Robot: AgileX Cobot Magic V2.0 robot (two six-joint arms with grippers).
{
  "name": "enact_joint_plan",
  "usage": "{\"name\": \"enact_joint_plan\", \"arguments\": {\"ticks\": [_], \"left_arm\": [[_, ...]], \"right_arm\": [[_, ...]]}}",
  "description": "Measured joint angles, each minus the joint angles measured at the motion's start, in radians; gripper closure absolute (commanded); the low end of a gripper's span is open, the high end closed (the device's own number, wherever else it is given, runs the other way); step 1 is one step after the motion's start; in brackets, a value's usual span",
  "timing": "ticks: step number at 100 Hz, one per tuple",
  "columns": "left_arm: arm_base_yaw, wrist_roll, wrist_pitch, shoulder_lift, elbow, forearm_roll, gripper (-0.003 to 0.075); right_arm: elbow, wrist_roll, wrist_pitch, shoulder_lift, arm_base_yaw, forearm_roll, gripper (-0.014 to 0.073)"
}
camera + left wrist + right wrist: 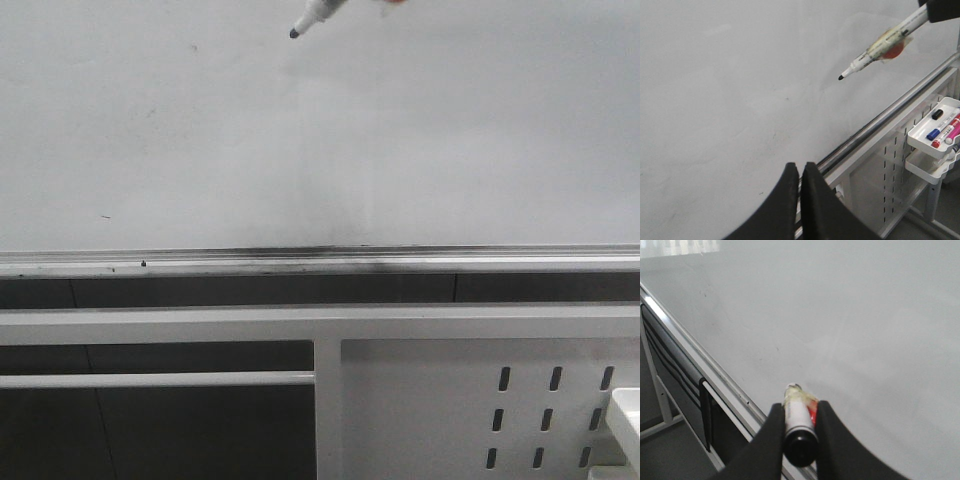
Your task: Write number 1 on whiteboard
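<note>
— No stroke yet: the whiteboard ahead of my right gripper is blank, so the number 1 isn't begun.

— And your hold?

— Right fingers clamped on the marker, tip just off the board. My left gripper is pressed together, idle. Next, I judge: press the tip on, draw straight down.

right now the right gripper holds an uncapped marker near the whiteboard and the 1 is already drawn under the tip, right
Not quite. The right gripper does hold the uncapped marker near the whiteboard, but no 1 is drawn: the front view shows bare board below the tip, with only tiny specks.
</note>
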Motion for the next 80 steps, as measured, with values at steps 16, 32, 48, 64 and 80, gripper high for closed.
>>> {"name": "enact_joint_plan", "arguments": {"ticks": [16,32,48,64,80], "left_arm": [[0.054,-0.152,-0.038,0.000,0.044,0.100,0.0740],[0.139,-0.307,-0.158,0.000,0.108,0.203,0.0740],[0.252,-0.360,-0.296,0.000,0.175,0.223,0.0740],[0.361,-0.369,-0.427,0.000,0.206,0.228,0.0740],[0.453,-0.372,-0.489,0.000,0.212,0.215,0.0740]], "right_arm": [[0.000,0.000,-0.007,0.000,0.000,0.000,0.0663],[0.000,0.000,-0.015,0.000,0.000,-0.002,0.0663],[0.000,0.000,-0.020,0.000,0.000,-0.002,0.0663],[0.000,0.000,-0.045,0.000,-0.004,-0.002,0.0663],[0.000,0.000,-0.059,0.000,-0.006,-0.006,0.0663]]}}
